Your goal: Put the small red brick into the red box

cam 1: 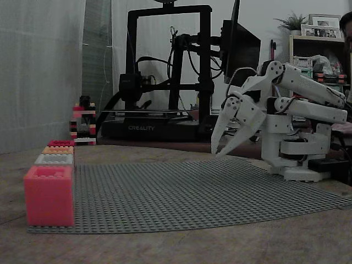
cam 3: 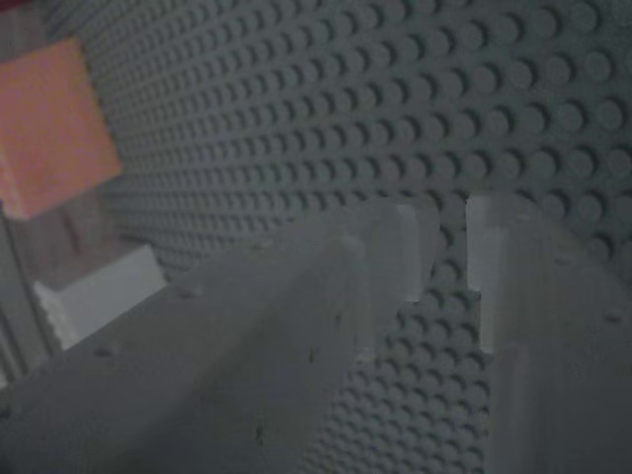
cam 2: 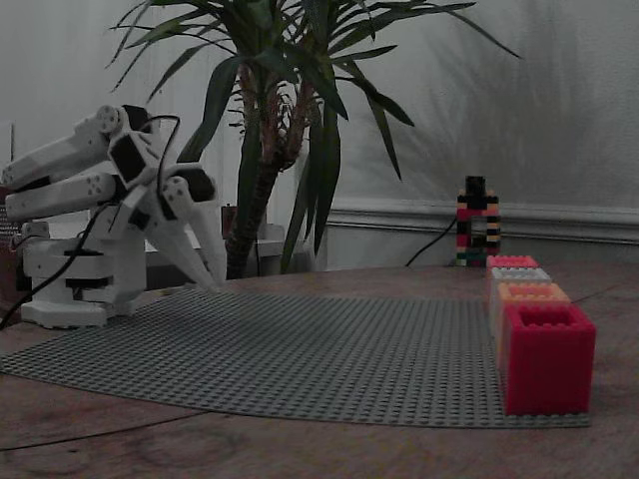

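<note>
In a fixed view, a row of four boxes runs along the left edge of a grey studded baseplate (cam 1: 187,190) on a brown tabletop (cam 1: 165,247). Nearest stands a coral-pink box (cam 1: 49,195), then a grey box (cam 1: 54,159), an orange box (cam 1: 58,149), and farthest the red box (cam 1: 61,143). Beyond the baseplate's far left corner stands a small brick tower (cam 1: 83,122). Behind the baseplate sits a black 3D printer (cam 1: 165,71). At the baseplate's right side, the white robot arm (cam 1: 297,110) points its jaws (cam 1: 223,149) down, just above the studs. The tips look slightly parted with nothing between them, though dim light makes this uncertain. The small red brick cannot be made out anywhere.
</note>
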Tool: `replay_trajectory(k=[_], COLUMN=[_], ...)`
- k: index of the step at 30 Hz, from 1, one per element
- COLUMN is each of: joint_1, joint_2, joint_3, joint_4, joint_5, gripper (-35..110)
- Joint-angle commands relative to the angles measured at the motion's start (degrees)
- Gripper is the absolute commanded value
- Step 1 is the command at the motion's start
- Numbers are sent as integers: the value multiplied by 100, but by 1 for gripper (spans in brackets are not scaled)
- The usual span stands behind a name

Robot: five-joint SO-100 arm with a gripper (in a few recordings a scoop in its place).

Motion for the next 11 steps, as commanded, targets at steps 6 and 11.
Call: replay_trajectory(k=[6,11], joint_1=[246,281], joint_2=[70,70], joint_3=[-44,-44], joint_4=[141,141], joint_5=[79,26], gripper=[0,0])
